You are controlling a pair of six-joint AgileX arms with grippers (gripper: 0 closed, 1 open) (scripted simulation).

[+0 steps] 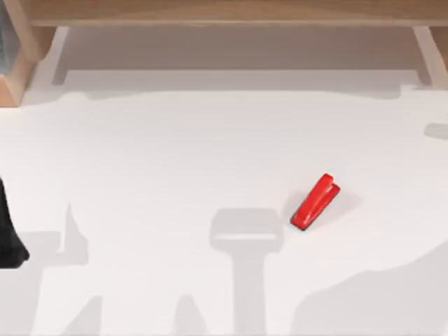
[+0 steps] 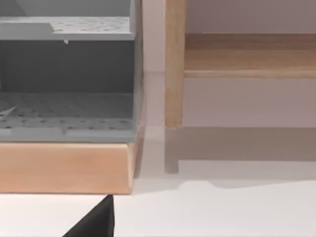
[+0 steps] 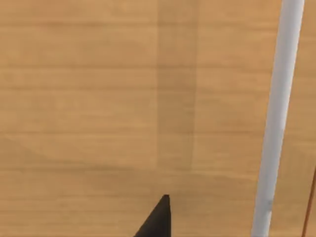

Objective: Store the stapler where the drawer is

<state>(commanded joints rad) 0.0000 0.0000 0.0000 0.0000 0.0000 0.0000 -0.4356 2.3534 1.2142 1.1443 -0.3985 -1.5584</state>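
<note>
Nothing of the job looks done yet: the stapler [image 1: 316, 202] lies loose on the white table [image 1: 175, 154], right of centre, well short of the wooden shelf [image 1: 224, 10] along the far edge. 1 arm, the left arm [image 1: 10, 234], sits at the table's left edge, well apart from the stapler; whether either gripper is spread or pressed together I cannot tell.

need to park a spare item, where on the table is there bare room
The white table is bare from the wooden shelf frame at the far edge down to the near edge, left of the stapler. The left arm takes the left edge. Nowhere is crowded.
</note>
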